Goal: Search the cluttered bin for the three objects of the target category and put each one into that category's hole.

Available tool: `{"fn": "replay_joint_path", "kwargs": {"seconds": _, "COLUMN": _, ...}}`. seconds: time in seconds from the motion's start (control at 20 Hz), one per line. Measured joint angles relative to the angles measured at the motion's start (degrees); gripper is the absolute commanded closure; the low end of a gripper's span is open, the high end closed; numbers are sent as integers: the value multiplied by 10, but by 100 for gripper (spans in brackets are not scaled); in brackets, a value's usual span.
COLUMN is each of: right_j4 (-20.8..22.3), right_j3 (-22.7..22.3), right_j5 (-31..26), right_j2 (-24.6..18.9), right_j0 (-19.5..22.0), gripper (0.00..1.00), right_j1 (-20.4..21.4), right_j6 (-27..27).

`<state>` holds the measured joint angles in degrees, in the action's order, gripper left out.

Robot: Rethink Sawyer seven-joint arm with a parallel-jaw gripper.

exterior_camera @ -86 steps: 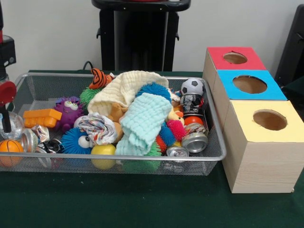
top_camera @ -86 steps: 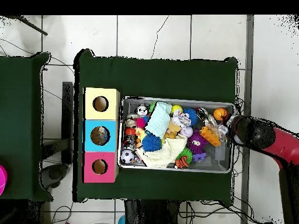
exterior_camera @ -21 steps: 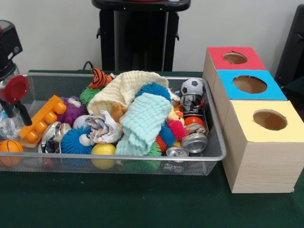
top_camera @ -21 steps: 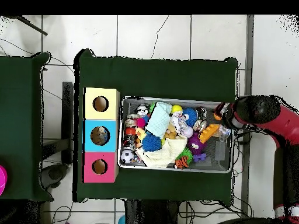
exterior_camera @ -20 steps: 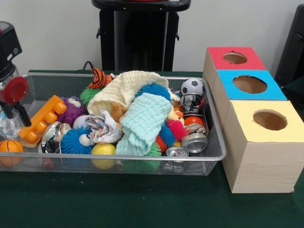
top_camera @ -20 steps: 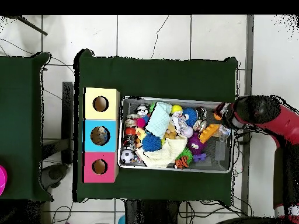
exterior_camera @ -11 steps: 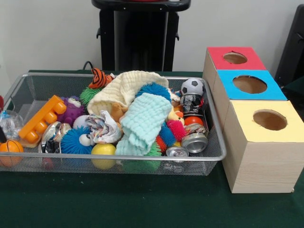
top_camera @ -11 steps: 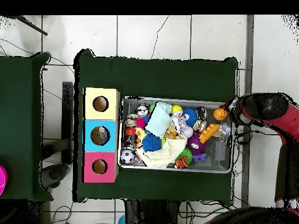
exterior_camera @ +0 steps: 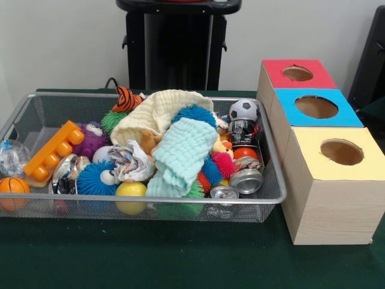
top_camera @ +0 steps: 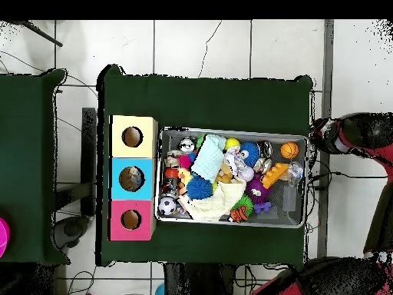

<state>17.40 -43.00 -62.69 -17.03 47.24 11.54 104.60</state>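
The wire-mesh bin [exterior_camera: 150,201] stands on the green table, full of toys and cloths; it also shows in the overhead view [top_camera: 230,225]. A clear wrinkled plastic object [exterior_camera: 11,158] lies at the bin's left end in the front view, at the right end in the overhead view [top_camera: 295,173]. No other clear bottle or cup shows. The blue-topped box's hole [exterior_camera: 316,106] is the middle one of three boxes; in the overhead view [top_camera: 132,178] something pale shows inside it. My arm's end [top_camera: 328,136] hangs outside the bin's right end in the overhead view. The front view shows no arm.
Silver cans [exterior_camera: 246,179] and a black can [exterior_camera: 243,132] lie at the bin's box end. An orange block [exterior_camera: 54,150], an orange ball [exterior_camera: 13,185], spiky balls and a mint cloth [exterior_camera: 180,153] crowd the bin. Red-topped [exterior_camera: 297,73] and yellow-topped [exterior_camera: 341,152] holes flank the blue.
My arm has drawn back from over the bin's end to outside it and has left the front view. The orange ball and clear plastic it covered now show from above.
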Motion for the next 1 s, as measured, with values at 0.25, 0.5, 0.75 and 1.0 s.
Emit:
{"fn": "replay_joint_path", "kwargs": {"seconds": 0.25, "right_j4": 1, "right_j3": -6, "right_j5": 10, "right_j2": 0, "right_j0": 3, "gripper": 0, "right_j1": -1, "right_j6": 0}}
{"fn": "replay_joint_path", "kwargs": {"seconds": 0.5, "right_j4": 3, "right_j3": -76, "right_j5": 86, "right_j2": 0, "right_j0": 9, "gripper": 0, "right_j1": 22, "right_j6": 0}}
{"fn": "replay_joint_path", "kwargs": {"seconds": 0.75, "right_j4": 6, "right_j3": -160, "right_j5": 172, "right_j2": 3, "right_j0": 10, "gripper": 0, "right_j1": 54, "right_j6": 0}}
{"fn": "replay_joint_path", "kwargs": {"seconds": 1.0, "right_j4": 14, "right_j3": -215, "right_j5": 228, "right_j2": 12, "right_j0": 10, "gripper": 0, "right_j1": 82, "right_j6": 0}}
